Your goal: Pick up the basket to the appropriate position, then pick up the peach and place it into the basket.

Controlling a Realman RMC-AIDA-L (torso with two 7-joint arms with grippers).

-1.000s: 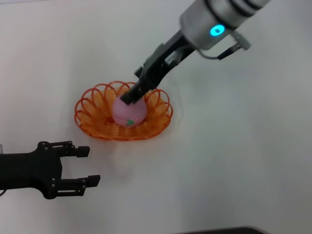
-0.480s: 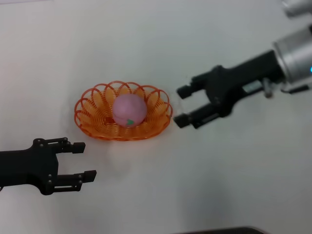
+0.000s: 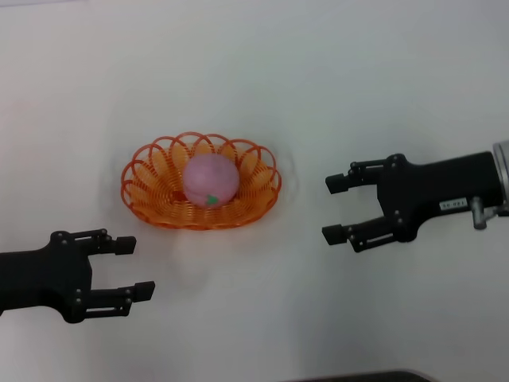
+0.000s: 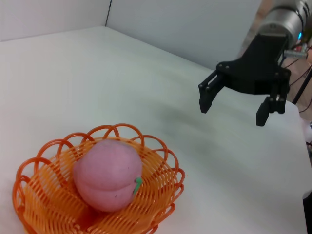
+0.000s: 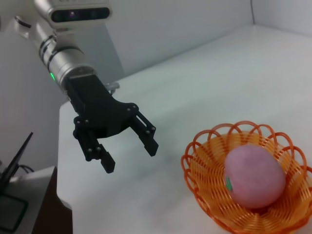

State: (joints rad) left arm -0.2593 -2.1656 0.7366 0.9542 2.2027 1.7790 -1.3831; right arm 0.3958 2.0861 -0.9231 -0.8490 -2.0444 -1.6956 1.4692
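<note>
The orange basket (image 3: 151,179) sits on the white table left of centre. The pink peach (image 3: 211,178) with its green leaf mark lies inside it. Both also show in the left wrist view, basket (image 4: 44,195) and peach (image 4: 105,173), and in the right wrist view, basket (image 5: 204,161) and peach (image 5: 254,176). My right gripper (image 3: 333,208) is open and empty, to the right of the basket and apart from it; it also shows in the left wrist view (image 4: 237,100). My left gripper (image 3: 134,267) is open and empty, in front of the basket; it also shows in the right wrist view (image 5: 129,151).
The white table (image 3: 318,79) spreads around the basket. Its edge shows in the right wrist view (image 5: 61,161), with dark equipment (image 5: 12,195) beyond it.
My right gripper has let go of the peach in the basket, opened, and drawn back to the right. My left gripper has slid slightly left and toward the front.
</note>
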